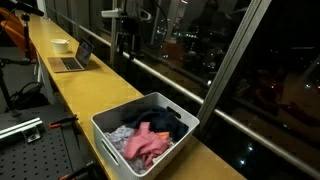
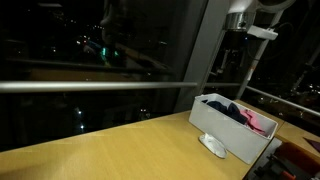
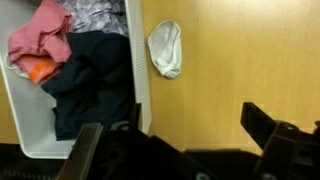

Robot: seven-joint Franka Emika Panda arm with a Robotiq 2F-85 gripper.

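Note:
Seen from the wrist, my gripper (image 3: pixel 172 130) is open, its two dark fingers spread wide with the basket's edge and wooden counter between them. It hangs high above the counter beside a white basket (image 3: pixel 141 70) of clothes: a pink garment (image 3: pixel 38 38), a dark one (image 3: pixel 95 80) and a patterned one (image 3: pixel 95 12). A small white cloth (image 3: pixel 166 48) lies flat on the wood just outside the basket's wall. In both exterior views the arm (image 1: pixel 125 30) (image 2: pixel 240 40) stands over the basket (image 1: pixel 110 135) (image 2: pixel 225 135), apart from it. The white cloth (image 2: pixel 212 145) rests at the basket's foot.
The long wooden counter (image 1: pixel 85 90) runs along a dark window with a metal rail (image 2: pixel 90 86). An open laptop (image 1: pixel 72 58) and a white bowl (image 1: pixel 60 45) sit farther down it. A perforated metal bench (image 1: pixel 30 145) lies beside the counter.

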